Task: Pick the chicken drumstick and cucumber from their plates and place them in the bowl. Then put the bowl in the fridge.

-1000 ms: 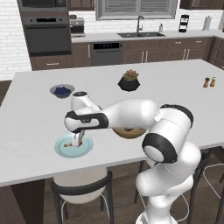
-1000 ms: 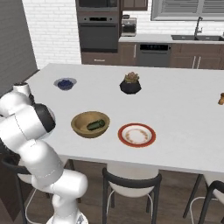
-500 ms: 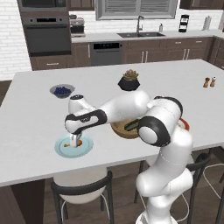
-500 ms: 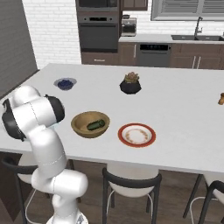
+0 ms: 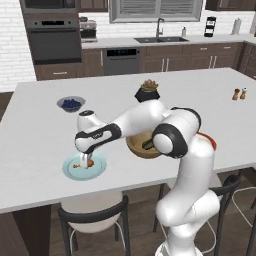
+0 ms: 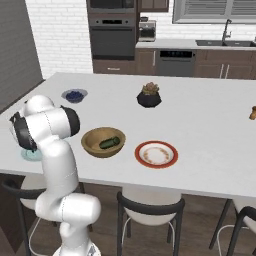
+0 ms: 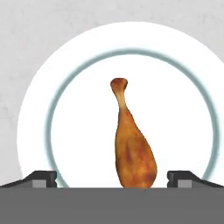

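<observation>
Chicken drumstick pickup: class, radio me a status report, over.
Gripper open, low over the pale blue plate. Chicken drumstick lies between the fingertips, not yet gripped. Cucumber already in the bowl. Nothing in the way.

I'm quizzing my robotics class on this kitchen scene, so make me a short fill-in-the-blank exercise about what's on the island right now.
1. The cucumber lies inside the wooden ____.
2. The chicken drumstick lies on the pale ____ plate.
3. The gripper hangs over the drumstick with its jaws ____.
4. The white plate with the red-orange rim holds ____ food.

Missing words: bowl; blue; open; no
</observation>
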Motion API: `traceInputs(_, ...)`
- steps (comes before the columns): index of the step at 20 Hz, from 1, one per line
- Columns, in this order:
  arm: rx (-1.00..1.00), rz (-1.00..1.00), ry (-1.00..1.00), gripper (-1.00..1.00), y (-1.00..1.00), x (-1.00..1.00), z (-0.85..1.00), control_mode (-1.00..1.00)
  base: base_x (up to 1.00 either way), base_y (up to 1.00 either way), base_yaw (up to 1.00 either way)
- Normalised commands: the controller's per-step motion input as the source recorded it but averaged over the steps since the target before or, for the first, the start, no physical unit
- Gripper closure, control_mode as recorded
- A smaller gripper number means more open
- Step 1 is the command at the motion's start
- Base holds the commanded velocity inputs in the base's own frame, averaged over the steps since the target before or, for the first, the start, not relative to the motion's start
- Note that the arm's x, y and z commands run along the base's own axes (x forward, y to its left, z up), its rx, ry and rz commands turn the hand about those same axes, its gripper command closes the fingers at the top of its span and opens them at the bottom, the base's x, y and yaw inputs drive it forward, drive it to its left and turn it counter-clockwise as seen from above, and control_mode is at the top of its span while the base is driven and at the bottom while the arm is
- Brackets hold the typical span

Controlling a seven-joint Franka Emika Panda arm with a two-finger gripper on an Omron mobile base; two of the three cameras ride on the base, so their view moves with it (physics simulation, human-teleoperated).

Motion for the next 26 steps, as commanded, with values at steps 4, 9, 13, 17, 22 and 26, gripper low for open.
traceInputs(4,0.0,0.05,0.0,-1.0,0.0,0.09,-0.28,-1.0,0.0,0.0,0.0)
traceInputs(9,0.0,0.07,0.0,-1.0,0.0,0.14,-0.32,-1.0,0.0,0.0,0.0)
traceInputs(13,0.0,0.06,-0.04,-1.0,0.01,0.2,-0.08,-1.0,0.0,0.0,0.0)
traceInputs(17,0.0,0.05,-0.03,-1.0,0.04,0.09,-0.09,-1.0,0.0,0.0,0.0)
traceInputs(22,0.0,0.03,-0.06,1.0,0.08,-0.04,-0.29,-1.0,0.0,0.0,0.0)
traceInputs(26,0.0,0.03,-0.07,1.0,0.0,-0.08,-0.14,-1.0,0.0,0.0,0.0)
